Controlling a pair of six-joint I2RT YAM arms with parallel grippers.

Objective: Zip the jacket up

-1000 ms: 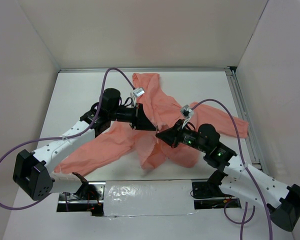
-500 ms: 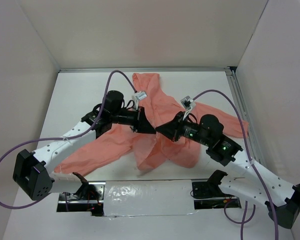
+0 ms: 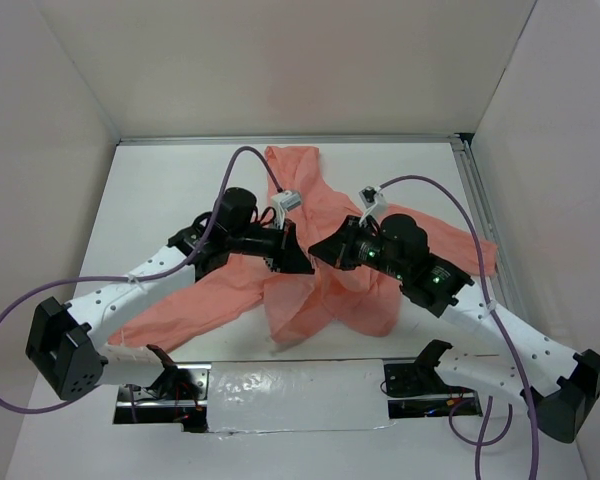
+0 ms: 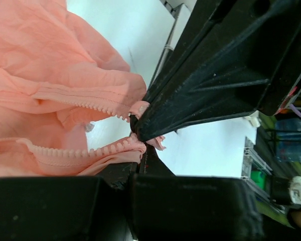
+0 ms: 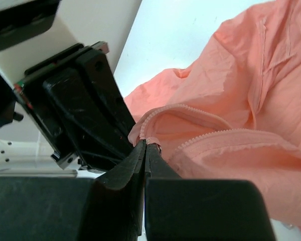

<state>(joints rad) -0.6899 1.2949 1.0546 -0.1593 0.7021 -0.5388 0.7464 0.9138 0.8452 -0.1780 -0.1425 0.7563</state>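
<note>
Top external shows you both arms bent at the elbow and reaching inward, meeting over the middle of the jacket [image 3: 352,300]. The left pincer [image 3: 302,265] and the right pincer [image 3: 315,252] sit tip to tip, nearly touching. In the right wrist view you can see the right pincer's fingers pressed together, clamped on the pink edge where the zipper begins. In the left wrist view the left pincer is likewise closed on the hem beside it.

The jacket lies spread and rumpled on the white surface [image 3: 160,190], with its hood [image 3: 295,160] on the far side. One sleeve [image 3: 195,298] trails toward the left arm's base and the other sleeve [image 3: 458,243] points the opposite way. The zipper teeth [image 4: 98,107] run in two separate rows, unjoined, converging at the pincers.

You have bare surface beside the jacket's left sleeve and on either side of the hood. The metal rail [image 3: 483,210] runs near the other sleeve's end, and the walls [image 3: 70,150] stand around the surface.
</note>
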